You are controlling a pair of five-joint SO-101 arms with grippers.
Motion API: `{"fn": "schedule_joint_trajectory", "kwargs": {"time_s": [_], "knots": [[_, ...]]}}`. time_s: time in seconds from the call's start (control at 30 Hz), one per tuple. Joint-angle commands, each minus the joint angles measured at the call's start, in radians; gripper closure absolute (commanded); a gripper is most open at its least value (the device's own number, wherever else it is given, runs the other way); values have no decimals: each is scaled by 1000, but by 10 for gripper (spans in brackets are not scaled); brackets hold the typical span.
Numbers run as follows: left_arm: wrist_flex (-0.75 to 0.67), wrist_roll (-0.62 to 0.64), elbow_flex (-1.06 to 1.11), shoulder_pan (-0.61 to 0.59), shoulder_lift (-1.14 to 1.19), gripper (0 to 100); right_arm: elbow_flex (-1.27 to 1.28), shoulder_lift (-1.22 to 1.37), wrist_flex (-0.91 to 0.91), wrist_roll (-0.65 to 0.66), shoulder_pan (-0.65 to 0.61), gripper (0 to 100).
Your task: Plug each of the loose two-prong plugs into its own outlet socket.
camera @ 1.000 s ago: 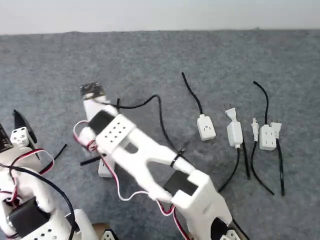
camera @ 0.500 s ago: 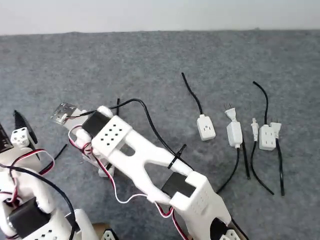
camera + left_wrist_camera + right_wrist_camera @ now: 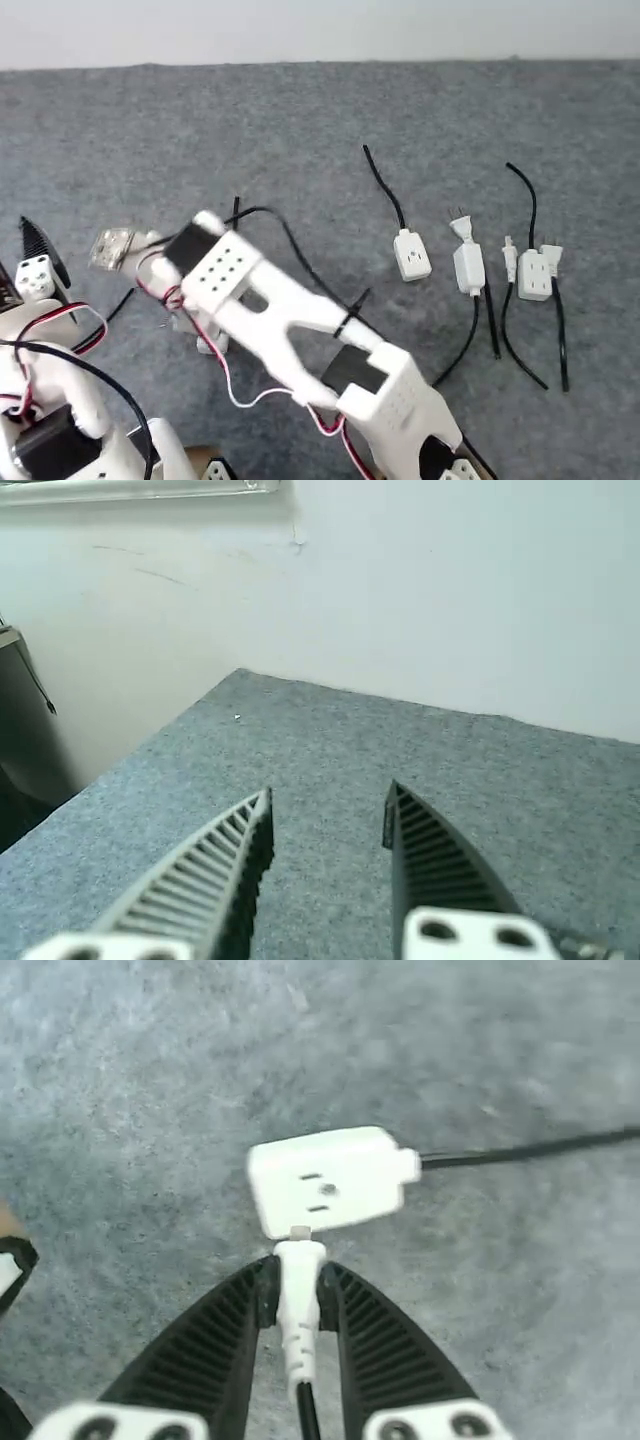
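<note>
Plainly white — plug point(image 3: 298, 1265), socket point(image 3: 325, 1180) — black cords point(image 3: 520, 1149).

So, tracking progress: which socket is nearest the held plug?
The socket just ahead of the plug in the right gripper; the three other sockets lie far off.

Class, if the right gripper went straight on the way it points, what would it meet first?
The right gripper would meet the socket first; the plug in its jaws seems to touch the socket's edge, depth unclear.
</note>
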Motion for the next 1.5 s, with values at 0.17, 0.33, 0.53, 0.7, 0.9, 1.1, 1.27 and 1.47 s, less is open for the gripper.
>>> {"fn": "schedule_joint_trajectory", "kwargs": {"time_s": [0.17,0.33,0.53,0.7,0.9,1.1,1.27,1.47], "knots": [[-2,-38,-90,-8,0,812,-55,56,-73,29,-31,991],[-3,-40,-97,-8,0,812,-120,67,-61,44,-30,991],[-5,-40,-99,-8,0,812,-130,67,-71,66,-30,991],[-5,-40,-96,-8,0,812,-130,67,-73,66,-24,991],[-5,-40,-90,-8,0,812,-129,68,-71,66,-12,991],[-2,-38,-90,-8,0,812,-129,68,-82,68,31,991],[2,-37,-90,-6,0,812,-130,117,-107,95,30,991],[-3,-37,-65,-5,0,812,-130,168,-105,92,25,991]]}}
